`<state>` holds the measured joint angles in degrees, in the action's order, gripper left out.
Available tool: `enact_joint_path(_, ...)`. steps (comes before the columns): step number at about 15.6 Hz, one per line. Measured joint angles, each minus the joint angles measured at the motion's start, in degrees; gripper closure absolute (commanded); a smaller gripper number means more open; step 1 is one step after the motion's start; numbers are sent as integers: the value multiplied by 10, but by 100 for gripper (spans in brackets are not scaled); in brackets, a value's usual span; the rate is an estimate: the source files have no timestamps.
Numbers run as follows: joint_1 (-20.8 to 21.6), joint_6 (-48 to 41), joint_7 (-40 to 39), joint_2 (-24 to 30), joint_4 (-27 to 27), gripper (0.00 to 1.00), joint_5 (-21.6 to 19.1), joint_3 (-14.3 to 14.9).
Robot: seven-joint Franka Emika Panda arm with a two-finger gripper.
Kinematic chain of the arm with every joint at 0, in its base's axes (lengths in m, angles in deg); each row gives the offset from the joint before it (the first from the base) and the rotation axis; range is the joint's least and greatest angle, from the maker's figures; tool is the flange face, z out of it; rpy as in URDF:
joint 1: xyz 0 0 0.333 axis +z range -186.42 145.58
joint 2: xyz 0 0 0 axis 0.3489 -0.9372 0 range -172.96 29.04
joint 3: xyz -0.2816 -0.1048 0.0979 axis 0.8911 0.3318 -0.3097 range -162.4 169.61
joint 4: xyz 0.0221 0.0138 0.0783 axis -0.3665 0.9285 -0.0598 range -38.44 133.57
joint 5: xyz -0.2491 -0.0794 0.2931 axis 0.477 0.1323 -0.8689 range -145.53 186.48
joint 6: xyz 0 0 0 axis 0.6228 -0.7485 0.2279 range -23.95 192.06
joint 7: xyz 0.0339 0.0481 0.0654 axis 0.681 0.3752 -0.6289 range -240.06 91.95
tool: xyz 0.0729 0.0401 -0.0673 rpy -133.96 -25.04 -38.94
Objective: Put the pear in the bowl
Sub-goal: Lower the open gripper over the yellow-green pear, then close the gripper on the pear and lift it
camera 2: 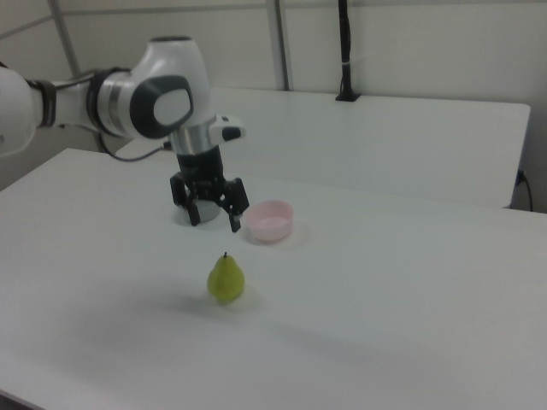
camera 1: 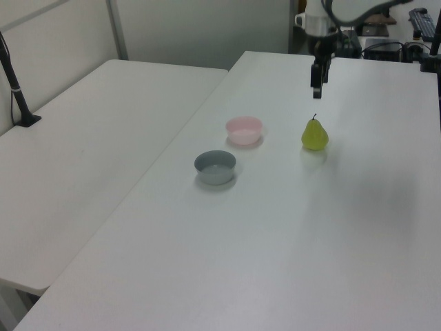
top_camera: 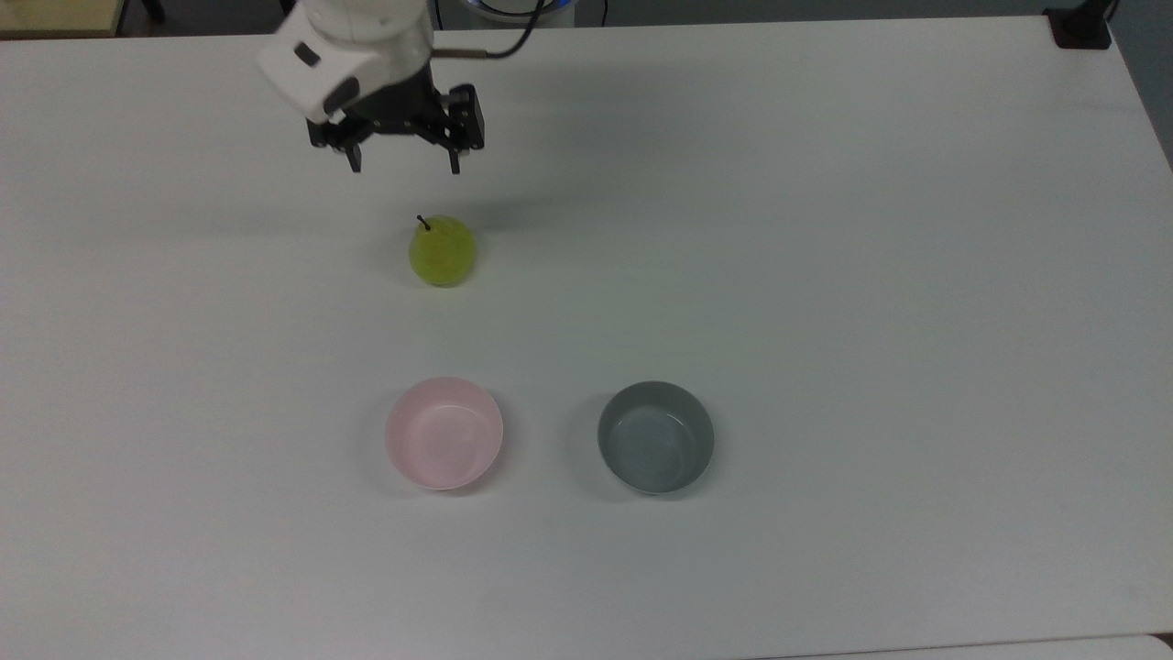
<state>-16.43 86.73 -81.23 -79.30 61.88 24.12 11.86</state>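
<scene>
The yellow-green pear [top_camera: 442, 252] stands upright on the white table [top_camera: 825, 275], stem up, with nothing touching it; it also shows in the left view [camera 1: 314, 134] and the right view [camera 2: 226, 280]. The pale pink bowl [top_camera: 443, 433] [camera 2: 269, 219] sits empty, nearer the top view's bottom edge than the pear [camera 1: 244, 129]. My gripper [top_camera: 403, 169] hangs open in the air, fingers pointing down and spread wide. It is a little above and just beyond the pear, toward the top view's top edge [camera 2: 214, 223] [camera 1: 316, 88]. Nothing is between its fingers.
A grey bowl [top_camera: 655, 437] of like size stands empty to the right of the pink one in the top view [camera 1: 215, 166]. A second white table [camera 1: 83, 172] adjoins on the left view's left. A black clamped post [top_camera: 1081, 27] stands at the top view's upper right corner.
</scene>
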Motion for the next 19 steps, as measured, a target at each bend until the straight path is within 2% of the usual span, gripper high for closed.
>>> enact_joint_path(7,8,102,-4,-31,79,0,47,0)
enact_joint_path(16,26,150,-5,-77,89,1,53,-1)
enact_joint_path(18,26,150,-5,-79,90,18,62,-1)
enact_joint_path(19,26,150,-5,-81,90,32,64,-1)
